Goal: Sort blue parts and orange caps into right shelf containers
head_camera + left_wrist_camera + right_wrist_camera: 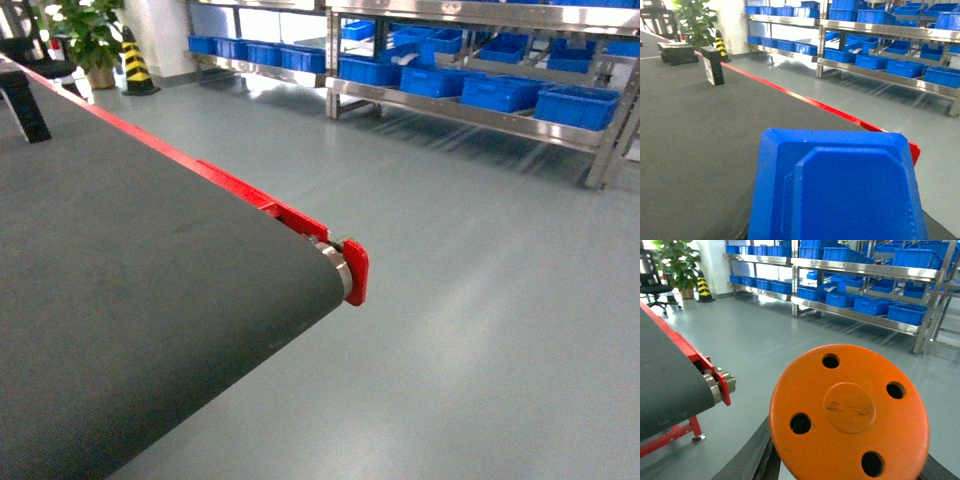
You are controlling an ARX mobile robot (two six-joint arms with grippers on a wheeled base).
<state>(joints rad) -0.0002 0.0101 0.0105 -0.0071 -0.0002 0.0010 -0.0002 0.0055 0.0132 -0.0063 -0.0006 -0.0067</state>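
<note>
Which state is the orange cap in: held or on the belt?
Held, it seems: the orange cap fills the right wrist view above the floor, off the conveyor belt. The right gripper itself is partly visible.

The blue part (837, 187) and orange cap (850, 412) run off the frames' bottom edges, hiding part of both grippers.

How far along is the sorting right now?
Nothing looks dropped off yet. The blue part fills the left wrist view and the orange cap fills the right wrist view, so both seem to be held, with dark fingers partly showing. The shelf crates are far across the floor. Driving over and placing both remains.
</note>
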